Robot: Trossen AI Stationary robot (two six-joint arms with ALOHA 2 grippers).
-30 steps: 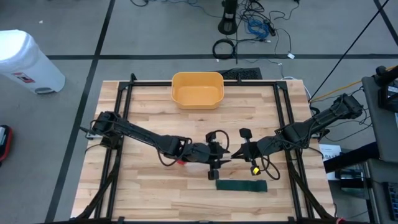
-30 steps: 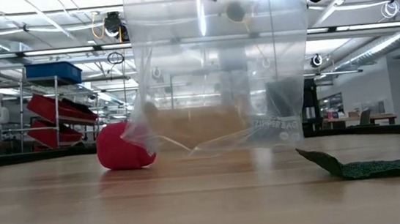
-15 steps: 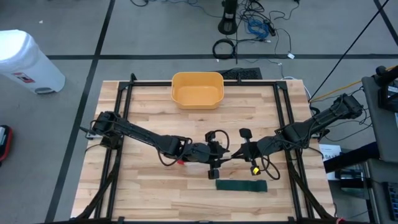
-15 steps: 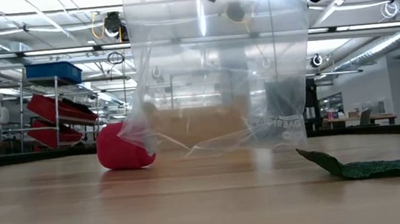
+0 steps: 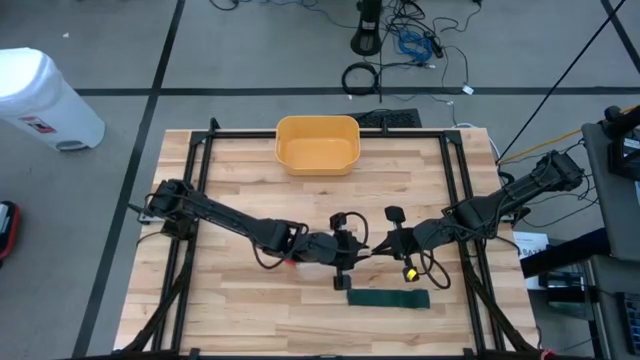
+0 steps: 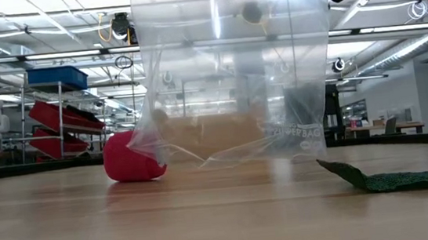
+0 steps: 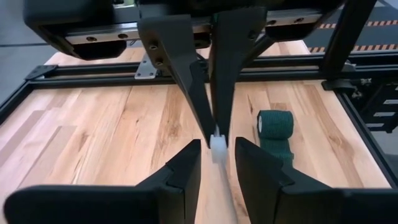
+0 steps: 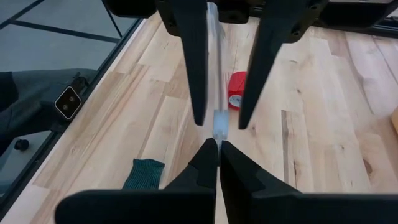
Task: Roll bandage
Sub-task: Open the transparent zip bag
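Both grippers meet mid-table on the top edge of a clear zip bag (image 6: 233,71): the right gripper (image 8: 213,144) is clenched on its seal, while the left gripper (image 7: 214,152) sits released, fingers either side of it. Nearer the table's near edge lies the green bandage (image 5: 388,298), partly unrolled, long axis left to right, closest to the right arm

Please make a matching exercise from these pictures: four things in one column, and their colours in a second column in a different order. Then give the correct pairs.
Things:
1. bin
2. unrolled bandage
3. bandage roll
4. zipper bag

Colours:
A. red
B. clear
C. yellow
D. dark green

Pairs: 1-C, 2-D, 3-A, 4-B
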